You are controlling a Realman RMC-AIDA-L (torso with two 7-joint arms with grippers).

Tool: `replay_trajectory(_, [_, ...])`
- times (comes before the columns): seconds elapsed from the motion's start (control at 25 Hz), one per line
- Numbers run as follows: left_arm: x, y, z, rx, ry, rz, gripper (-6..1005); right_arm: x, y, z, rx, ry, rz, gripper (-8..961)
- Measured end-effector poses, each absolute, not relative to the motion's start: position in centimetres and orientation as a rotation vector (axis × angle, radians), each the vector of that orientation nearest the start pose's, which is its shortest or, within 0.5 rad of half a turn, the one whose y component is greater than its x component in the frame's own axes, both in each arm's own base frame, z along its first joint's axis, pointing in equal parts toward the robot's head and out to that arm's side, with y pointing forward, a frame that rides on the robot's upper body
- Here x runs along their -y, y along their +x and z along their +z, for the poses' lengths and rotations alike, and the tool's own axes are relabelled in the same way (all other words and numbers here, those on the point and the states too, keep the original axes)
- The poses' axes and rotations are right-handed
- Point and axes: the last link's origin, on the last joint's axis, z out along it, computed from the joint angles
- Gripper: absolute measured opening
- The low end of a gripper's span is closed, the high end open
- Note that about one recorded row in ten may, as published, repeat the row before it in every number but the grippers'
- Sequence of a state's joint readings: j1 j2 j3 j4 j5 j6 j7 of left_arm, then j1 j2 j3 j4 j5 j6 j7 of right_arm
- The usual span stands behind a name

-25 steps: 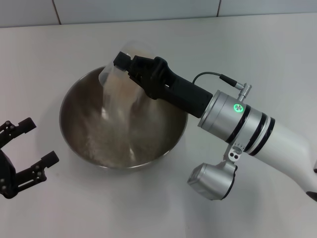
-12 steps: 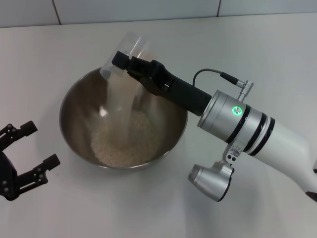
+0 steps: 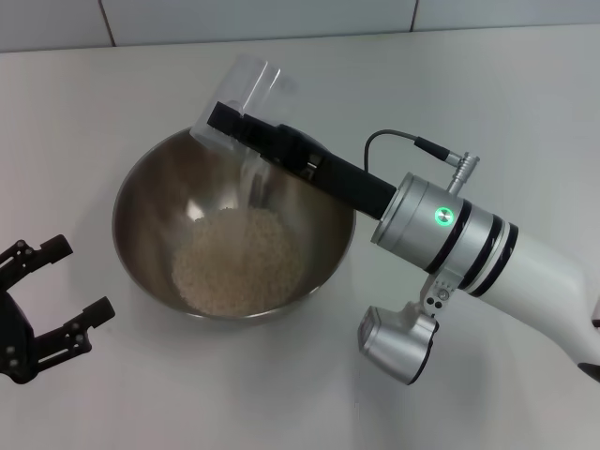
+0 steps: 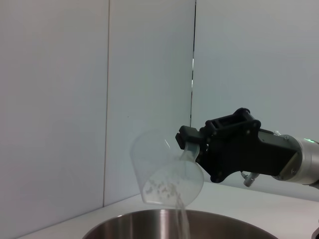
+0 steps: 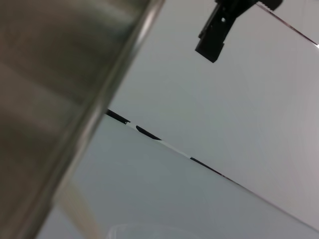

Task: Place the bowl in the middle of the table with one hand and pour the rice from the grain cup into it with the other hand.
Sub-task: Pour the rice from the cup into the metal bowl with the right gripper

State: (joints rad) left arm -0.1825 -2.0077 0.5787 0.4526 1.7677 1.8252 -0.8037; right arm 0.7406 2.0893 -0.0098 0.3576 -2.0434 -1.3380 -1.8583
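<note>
The steel bowl [image 3: 141, 202] stands on the white table [image 3: 487, 84] near its middle. A heap of rice [image 3: 239, 262] lies in its bottom. My right gripper [image 3: 222, 119] is shut on the clear grain cup [image 3: 246, 82] and holds it tipped steeply, mouth down, over the bowl's far rim. In the left wrist view the grain cup [image 4: 159, 169] holds only a few grains, and a thin stream falls to the bowl [image 4: 124, 226] from beside the right gripper [image 4: 192, 144]. My left gripper [image 3: 47, 300] is open and empty above the table, left of the bowl.
A tiled wall [image 3: 253, 14] runs along the table's far edge. The right arm's silver wrist [image 3: 445, 234] and its camera [image 3: 398, 342] hang over the table right of the bowl. The right wrist view shows the bowl's outer wall [image 5: 50, 74] close up.
The cup has tipped further and its rice has poured out, the thick stream thinning to a trickle. The heap in the bowl has grown. The left gripper has drifted slightly lower.
</note>
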Motion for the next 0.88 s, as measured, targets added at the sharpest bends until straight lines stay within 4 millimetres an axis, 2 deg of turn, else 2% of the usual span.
replay_trajectory(0.88, [-20.64, -34.37, 3.05, 0.348, -2.464, -0.867, 862, -31.2, 15.87, -11.5, 1.759, -1.07, -0.064, 38])
